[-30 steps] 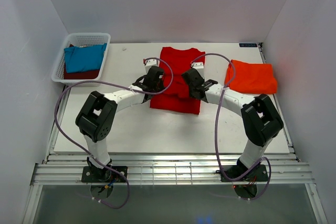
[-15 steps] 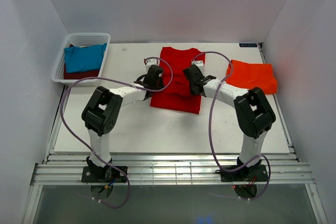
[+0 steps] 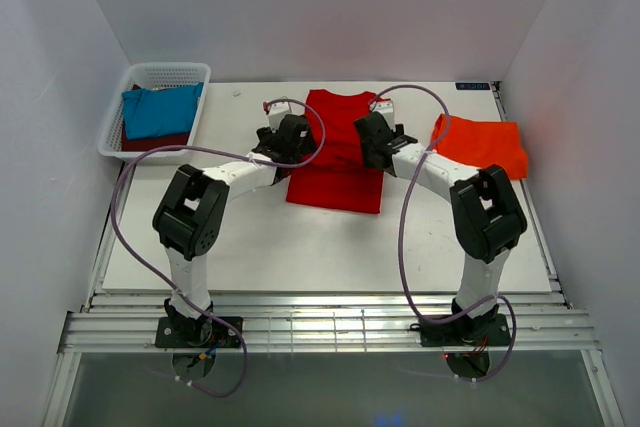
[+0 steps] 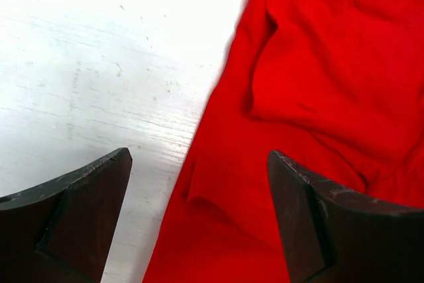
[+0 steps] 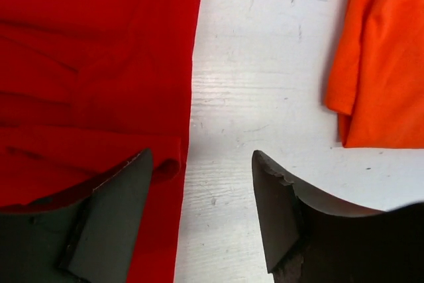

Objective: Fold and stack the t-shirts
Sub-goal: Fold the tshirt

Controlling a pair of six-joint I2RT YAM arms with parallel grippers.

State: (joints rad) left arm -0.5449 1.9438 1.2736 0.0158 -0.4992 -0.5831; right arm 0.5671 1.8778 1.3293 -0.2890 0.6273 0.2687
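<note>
Left arm (image 3: 235, 175) and right arm (image 3: 425, 169) stretch forward to the red t-shirt (image 3: 335, 182). Both jaws gape empty, each straddling a side edge.

The left end effector (image 4: 199, 177), 2 fingers (image 4: 79, 210) wide apart, straddles the red t-shirt (image 4: 318, 84) edge on the table (image 4: 99, 51).

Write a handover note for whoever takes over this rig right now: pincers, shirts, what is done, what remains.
Pincers: left pincer open, empty, over the left edge of the red t-shirt; right pincer open, empty, over its right edge.
Shirts: red one partly folded, centre of the table; orange-red t-shirt folded, at the right; teal-blue t-shirt on the dark maroon t-shirt in the white basket, far left.
Done: orange-red folded.
Left: finish red, stack it, then the basket pair.
</note>
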